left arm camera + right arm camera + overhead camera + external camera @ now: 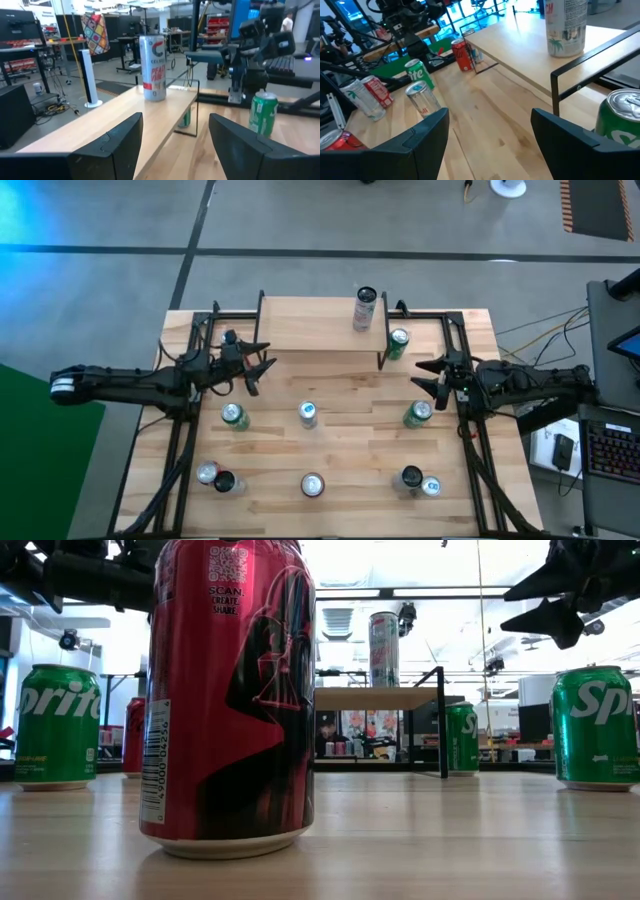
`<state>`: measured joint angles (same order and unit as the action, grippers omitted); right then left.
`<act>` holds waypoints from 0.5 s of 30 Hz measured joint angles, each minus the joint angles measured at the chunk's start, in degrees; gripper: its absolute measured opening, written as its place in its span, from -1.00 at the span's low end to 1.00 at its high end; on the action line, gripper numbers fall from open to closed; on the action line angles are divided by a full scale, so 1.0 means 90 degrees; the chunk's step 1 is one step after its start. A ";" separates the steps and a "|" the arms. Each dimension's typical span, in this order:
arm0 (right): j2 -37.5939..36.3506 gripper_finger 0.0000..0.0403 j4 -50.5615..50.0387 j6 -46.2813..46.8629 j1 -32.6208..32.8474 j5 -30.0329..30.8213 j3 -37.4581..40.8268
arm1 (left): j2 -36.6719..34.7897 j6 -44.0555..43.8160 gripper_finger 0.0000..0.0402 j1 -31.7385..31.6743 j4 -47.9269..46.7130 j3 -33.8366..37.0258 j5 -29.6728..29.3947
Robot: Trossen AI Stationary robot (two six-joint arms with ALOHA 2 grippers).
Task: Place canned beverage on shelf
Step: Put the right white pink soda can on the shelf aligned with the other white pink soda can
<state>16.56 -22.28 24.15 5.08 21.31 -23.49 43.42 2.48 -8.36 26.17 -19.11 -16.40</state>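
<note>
You have a grey floor with dark seams beyond the table, bright ceiling lights overhead, and a keyboard at right.

Both arms are dark, jointed and slim. The left arm wears a white band near its outer end. Each claw, left claw and right claw, has two black tapered fingers.
</note>
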 joint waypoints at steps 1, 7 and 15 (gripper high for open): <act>0.0001 0.34 0.0004 0.0010 0.0046 0.0042 0.0000 | -0.0002 0.0000 0.07 0.0000 0.0067 0.0000 0.0000; 0.0005 0.34 0.0002 0.0189 0.0275 0.0327 0.0000 | -0.0002 0.0011 0.07 0.0000 0.0136 0.0000 -0.0005; 0.0220 0.34 0.0029 0.0401 0.0628 0.0649 -0.0011 | -0.0002 0.0027 0.07 0.0000 -0.0018 -0.0124 -0.0002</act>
<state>18.53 -22.02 27.75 10.73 27.16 -23.58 43.40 2.72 -8.36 26.01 -20.23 -16.43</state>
